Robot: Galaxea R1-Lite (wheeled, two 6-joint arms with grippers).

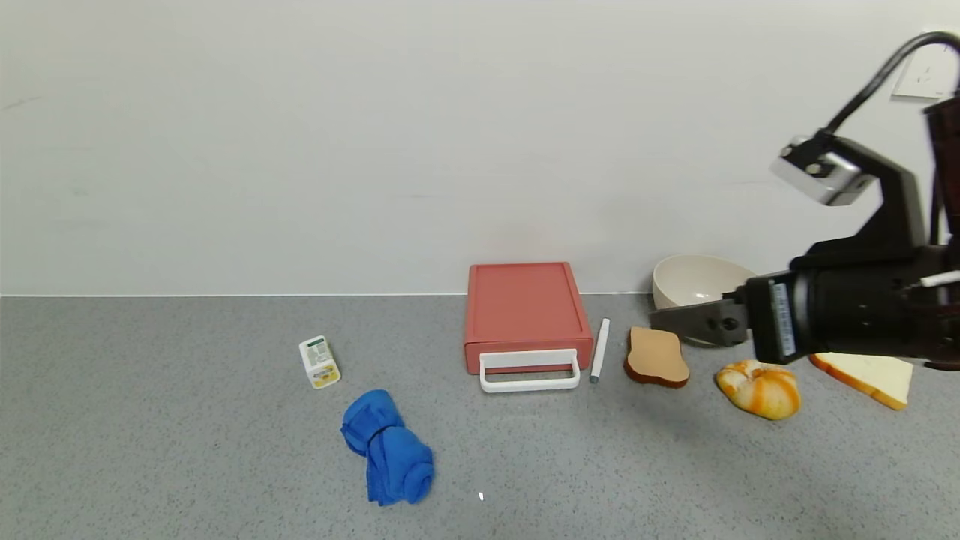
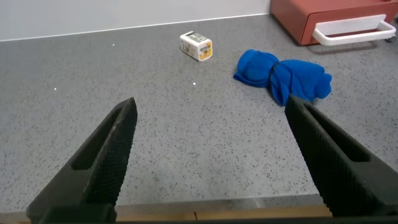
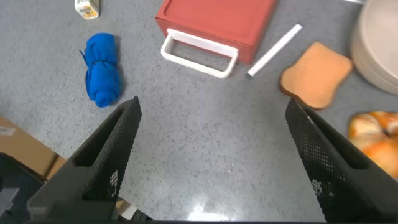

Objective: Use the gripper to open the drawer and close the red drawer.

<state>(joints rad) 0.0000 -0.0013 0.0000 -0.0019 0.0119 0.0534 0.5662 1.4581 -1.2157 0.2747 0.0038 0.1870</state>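
The red drawer [image 1: 523,311] sits shut in its low red case by the back wall, its white loop handle [image 1: 529,370] facing the front. It also shows in the left wrist view [image 2: 329,15] and the right wrist view [image 3: 217,18]. My right gripper [image 1: 667,319] hangs above the table to the right of the drawer, pointing left over a brown bread slice. It is open and empty [image 3: 211,109], a good way back from the handle [image 3: 199,54]. My left gripper [image 2: 211,106] is open and empty, well above the table's front edge, out of the head view.
A blue cloth [image 1: 388,448] and a small white-yellow box [image 1: 319,362] lie left of the drawer. A white pen [image 1: 599,350], brown bread slice [image 1: 656,357], beige bowl [image 1: 694,281], bun [image 1: 759,388] and toast slice [image 1: 866,375] lie to its right.
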